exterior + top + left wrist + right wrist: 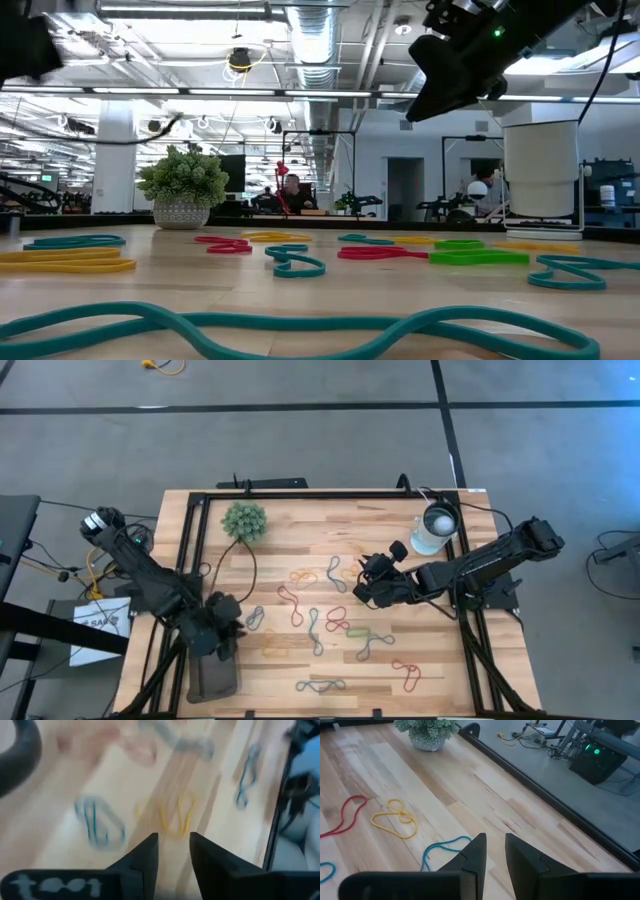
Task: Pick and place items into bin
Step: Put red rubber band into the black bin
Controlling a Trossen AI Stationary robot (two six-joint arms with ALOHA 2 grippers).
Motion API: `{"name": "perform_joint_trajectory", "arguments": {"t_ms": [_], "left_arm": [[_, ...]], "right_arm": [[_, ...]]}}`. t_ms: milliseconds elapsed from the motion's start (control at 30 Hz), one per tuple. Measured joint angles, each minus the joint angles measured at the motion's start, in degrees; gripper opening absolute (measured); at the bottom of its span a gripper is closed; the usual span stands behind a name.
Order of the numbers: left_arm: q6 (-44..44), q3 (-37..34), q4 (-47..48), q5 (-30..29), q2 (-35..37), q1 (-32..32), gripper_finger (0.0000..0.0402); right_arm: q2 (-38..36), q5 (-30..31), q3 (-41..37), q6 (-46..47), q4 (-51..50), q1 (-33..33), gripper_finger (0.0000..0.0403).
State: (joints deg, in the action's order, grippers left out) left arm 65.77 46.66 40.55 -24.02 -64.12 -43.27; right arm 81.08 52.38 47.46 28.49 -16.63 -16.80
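Left gripper (226, 632) open, seemingly empty, above bin (213, 678); bands (330, 622) scattered

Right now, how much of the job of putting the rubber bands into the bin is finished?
Nothing visibly finished: whether the dark bin at the table's near-left corner holds any bands cannot be told. In hand: neither pincer holds a band; the left pincer, open, hovers beside the bin and the right pincer is above the middle. Left: many rubber bands lie loose on the table.
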Motion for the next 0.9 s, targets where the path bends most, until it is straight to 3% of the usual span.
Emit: {"name": "perform_joint_trajectory", "arguments": {"t_ms": [133, 333, 600, 900], "left_arm": [[-12.4, 2.1, -5.7, -5.31, 0.04, 5.03, 0.0092], [-30.6, 1.87, -15.06, -3.87, -3.3, 14.28, 0.0091], [-32.71, 1.83, -15.85, -5.03, -13.98, 24.21, 0.0091], [-36.49, 1.83, -17.23, 4.69, -25.66, 29.93, 0.0091]], "right_arm": [[0.0, 0.0, 0.0, -0.02, 0.71, 0.0, 0.0066], [-0.02, 0.0, 0.0, -0.01, 0.84, 0.0, 0.0066], [-0.02, -0.88, 0.0, -0.06, 0.83, 0.0, 0.0066], [-0.04, -1.33, 0.0, -0.04, 0.84, 0.0, 0.0066]]}}
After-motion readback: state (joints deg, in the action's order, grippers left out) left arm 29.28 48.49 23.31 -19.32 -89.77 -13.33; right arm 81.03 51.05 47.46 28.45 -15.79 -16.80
